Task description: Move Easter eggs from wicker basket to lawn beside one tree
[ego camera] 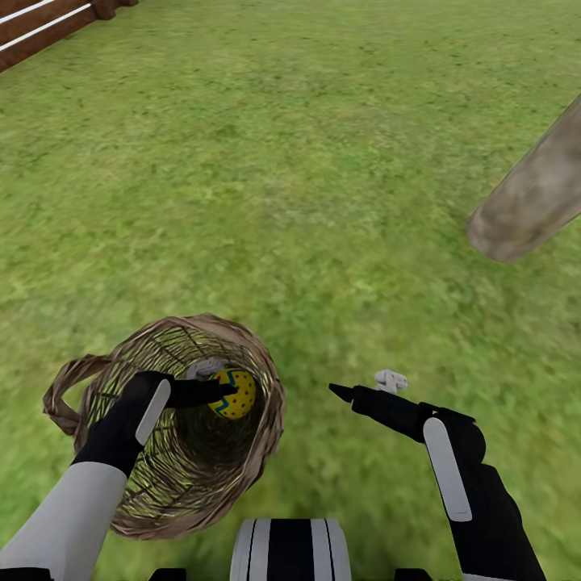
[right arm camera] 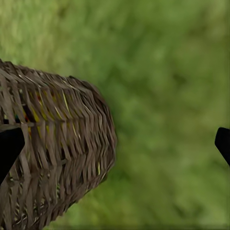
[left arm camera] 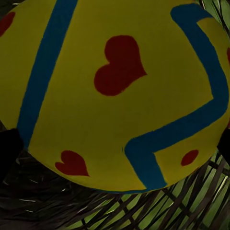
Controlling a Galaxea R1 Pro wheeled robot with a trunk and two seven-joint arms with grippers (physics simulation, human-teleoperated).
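Head view: the wicker basket [ego camera: 173, 428] is sitting on the lawn [ego camera: 307, 177] at about 7 o'clock, tipped so that its open mouth is facing the camera and its arched handle is lying out toward 9 o'clock. The left gripper [ego camera: 222, 393] is reaching in over the rim and is holding its dark fingers open around one Easter egg [ego camera: 236, 394], which is sitting at the basket's upper right, just inside the braided rim. A pale object behind the egg cannot be identified. The leaning grey-brown tree trunk [ego camera: 532, 198] is entering at 3 o'clock, well apart from the basket.

Left wrist view: the egg [left arm camera: 115, 91] is filling the space between both fingertips, with red hearts and blue bands facing the camera and the weave [left arm camera: 143, 211] showing beneath; the jaws are spread wide open around it.

Right wrist view: the right gripper [ego camera: 343, 393] is hovering beside the basket wall [right arm camera: 52, 158] with its fingers spread and nothing between them.

Handling, as a judgement: the egg is probably light, rigid and smooth, so it is likely to slip or roll unless held squarely across its middle. The basket appears light and stiff and may shift as the egg is being lifted out.
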